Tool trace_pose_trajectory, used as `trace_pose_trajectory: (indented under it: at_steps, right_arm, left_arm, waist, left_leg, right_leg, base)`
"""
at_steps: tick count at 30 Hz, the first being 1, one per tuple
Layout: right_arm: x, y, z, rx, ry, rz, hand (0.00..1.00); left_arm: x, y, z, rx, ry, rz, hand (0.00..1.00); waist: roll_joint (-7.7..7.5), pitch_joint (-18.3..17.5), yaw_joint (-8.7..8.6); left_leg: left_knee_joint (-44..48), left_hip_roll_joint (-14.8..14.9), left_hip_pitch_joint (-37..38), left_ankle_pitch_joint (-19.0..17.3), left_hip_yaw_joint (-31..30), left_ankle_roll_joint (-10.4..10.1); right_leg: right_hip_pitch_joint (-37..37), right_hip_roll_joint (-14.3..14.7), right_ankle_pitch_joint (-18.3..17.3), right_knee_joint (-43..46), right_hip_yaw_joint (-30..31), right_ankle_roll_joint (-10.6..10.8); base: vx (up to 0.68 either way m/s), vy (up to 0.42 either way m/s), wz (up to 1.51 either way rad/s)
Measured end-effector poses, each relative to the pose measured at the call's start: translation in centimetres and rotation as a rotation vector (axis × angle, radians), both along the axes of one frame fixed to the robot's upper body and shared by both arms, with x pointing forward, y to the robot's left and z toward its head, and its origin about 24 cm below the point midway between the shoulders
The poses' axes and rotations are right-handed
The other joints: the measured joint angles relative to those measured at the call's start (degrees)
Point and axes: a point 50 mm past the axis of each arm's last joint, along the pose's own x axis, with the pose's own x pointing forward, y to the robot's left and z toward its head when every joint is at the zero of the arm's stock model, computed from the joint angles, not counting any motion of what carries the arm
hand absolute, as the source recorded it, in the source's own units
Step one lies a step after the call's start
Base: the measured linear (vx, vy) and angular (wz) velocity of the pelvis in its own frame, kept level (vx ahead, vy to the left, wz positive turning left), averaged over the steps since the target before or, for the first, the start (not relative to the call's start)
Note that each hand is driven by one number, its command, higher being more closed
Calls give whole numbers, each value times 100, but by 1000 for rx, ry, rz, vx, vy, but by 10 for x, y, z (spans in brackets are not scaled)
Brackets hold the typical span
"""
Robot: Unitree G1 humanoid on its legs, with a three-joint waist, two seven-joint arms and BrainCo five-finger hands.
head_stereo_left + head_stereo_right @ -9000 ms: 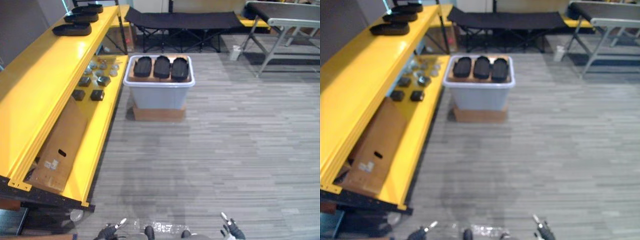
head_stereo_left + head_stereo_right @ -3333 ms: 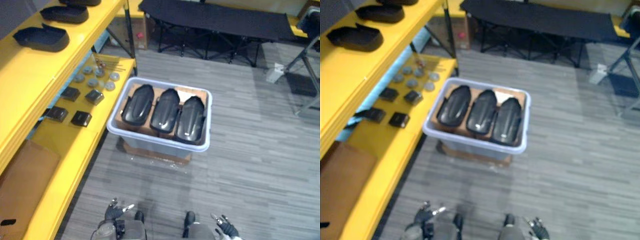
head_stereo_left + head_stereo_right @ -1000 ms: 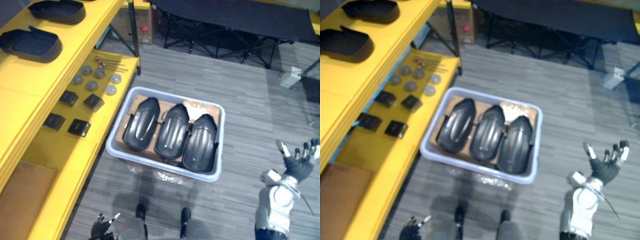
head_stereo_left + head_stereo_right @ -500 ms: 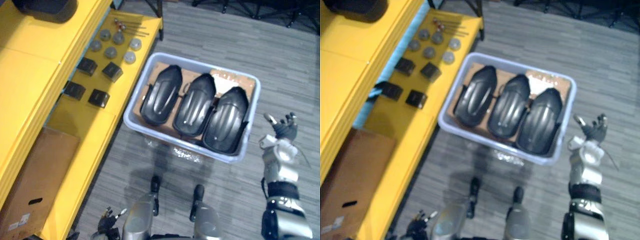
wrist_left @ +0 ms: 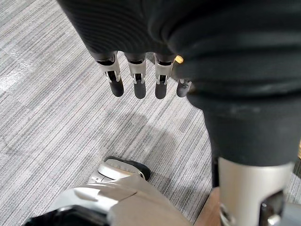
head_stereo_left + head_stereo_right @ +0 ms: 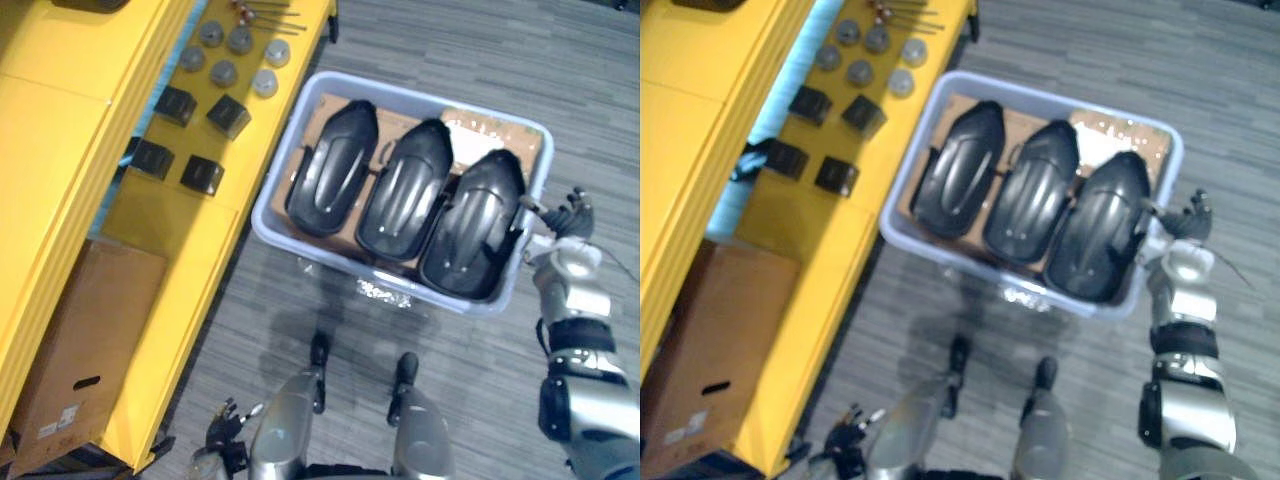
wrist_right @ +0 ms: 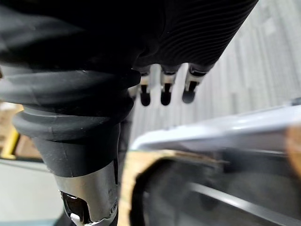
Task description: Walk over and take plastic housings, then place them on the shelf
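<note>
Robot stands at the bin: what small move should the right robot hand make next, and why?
Probably ease the right robot hand inward over the rim of the bin onto the nearest black housing: it is open, empty, just outside the rim beside that housing.

Three black ribbed plastic housings (image 6: 405, 190), lying side by side, domed side up, on cardboard inside a pale bin (image 6: 277, 190)

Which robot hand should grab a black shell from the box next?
Right. The right hand is open, right beside the rim of the tub and next to the nearest plastic housing. The left hand hangs low, away from the tub.
</note>
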Motion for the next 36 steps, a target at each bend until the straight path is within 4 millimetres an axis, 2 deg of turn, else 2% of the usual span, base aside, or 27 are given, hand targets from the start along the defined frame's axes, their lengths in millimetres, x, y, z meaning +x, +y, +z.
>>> trace_pose_trajectory:
  at_steps: [3, 16, 19, 22, 23, 26, 29, 32, 36]
  right_arm:
    - [0, -1, -7, 20, 53, 0, 0]
    - [-1, 6, -26, -78, 209, 85, 0]
    - [-3, 3, -34, -96, 263, 70, 0]
    - [0, 1, -31, -107, 288, 57, 0]
    - [2, 1, -31, -115, 301, 52, 100]
    - [2, -4, -27, -137, 327, 35, 100]
    - [-6, -26, -17, -199, 372, -49, 100]
    - [-9, -38, -8, -234, 388, -108, 100]
    - [-10, -43, -3, -276, 415, -146, 100]
  left_arm:
    - [2, -3, 0, -2, 1, -15, 0]
    - [-1, -3, -2, -21, 11, 13, 0]
    - [-1, -4, -3, -41, 16, 45, 0]
    - [-1, -4, -4, -45, 22, 63, 0]
    - [-2, -4, -4, -40, 22, 65, 0]
    - [-1, -4, -4, -33, 18, 78, 0]
    - [5, -9, -4, -56, 14, 87, 0]
    - [7, -12, -4, -61, 10, 87, 0]
    - [8, -14, -3, -54, 4, 66, 0]
  waist:
    - [63, 36, 14]
    - [66, 36, 19]
    - [66, 37, 85]
    - [68, 36, 112]
    - [73, 33, 113]
    - [105, 27, 135]
    - [234, 47, 187]
    - [340, 81, 217]
    - [378, 93, 210]
  left_leg:
    - [39, 12, -48, 0, 0, 0]
    - [31, 49, -140, 51, 5, -28]
    - [32, 45, -246, 91, 1, -28]
    - [35, 40, -251, 91, -8, -28]
    - [37, 37, -262, 91, -18, -28]
    - [63, 20, -359, 91, -76, -28]
    - [140, -11, -500, 114, -177, -28]
    - [134, -48, -538, 161, -234, -26]
    - [114, -45, -537, 203, -297, -48]
  right_leg:
    - [-69, 1, -12, 82, -2, 7]
    - [-249, 3, -46, 255, 2, 2]
    - [-367, -4, -30, 273, -3, 16]
    - [-368, -8, -30, 281, -13, 16]
    - [-371, -11, -30, 281, -24, 16]
    - [-442, -20, -35, 306, -60, 10]
    - [-524, -66, -65, 412, -170, 1]
    - [-581, -99, -97, 506, -186, 5]
    - [-577, -104, -137, 568, -262, -12]
  base:
    - [-68, 4, 0]
    - [-28, -1, -1]
    - [12, 2, 0]
    - [23, 3, 1]
    - [19, 10, 3]
    - [-3, 15, 10]
    - [-14, 17, 17]
    - [-20, 12, 9]
    - [-22, -3, 7]
